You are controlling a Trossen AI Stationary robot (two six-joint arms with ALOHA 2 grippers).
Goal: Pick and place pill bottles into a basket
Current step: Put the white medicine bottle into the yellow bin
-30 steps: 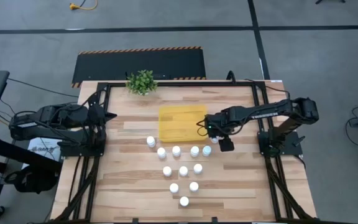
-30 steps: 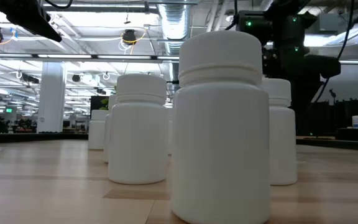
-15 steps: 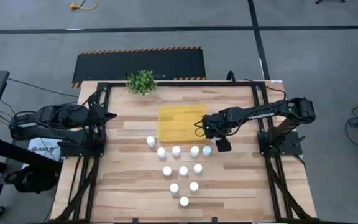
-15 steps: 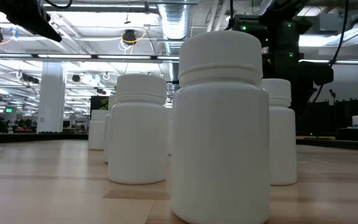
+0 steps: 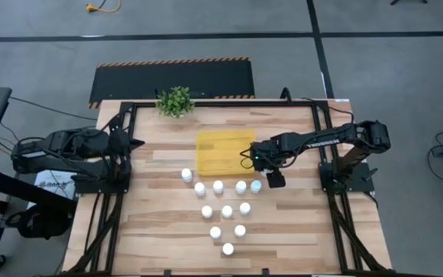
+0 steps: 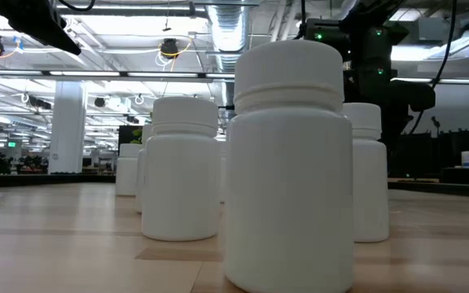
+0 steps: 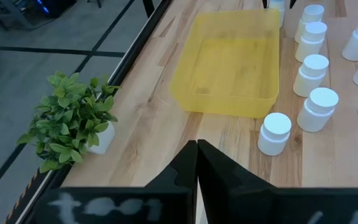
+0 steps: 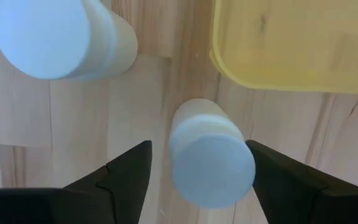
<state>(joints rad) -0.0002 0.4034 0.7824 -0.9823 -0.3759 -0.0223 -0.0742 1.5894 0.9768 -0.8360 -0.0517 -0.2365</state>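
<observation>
So the right tool (image 8: pixel 194 165) is down over one pill bottle (image 8: pixel 211 155) just off the corner of the yellow basket (image 5: pixel 225 152), fingers spread wide on either side of the cap and not touching it, so nothing's gripped. Another bottle (image 8: pixel 58 34) stands right beside it. The rest of the bottles (image 5: pixel 227 211) stand in a loose triangle on the table (image 5: pixel 160 223), all outside the basket. The left tool (image 7: pixel 196 163) is parked at the table's left edge, fingers pressed together, holding nothing. Little green plant (image 5: pixel 175 101) at the far edge
</observation>
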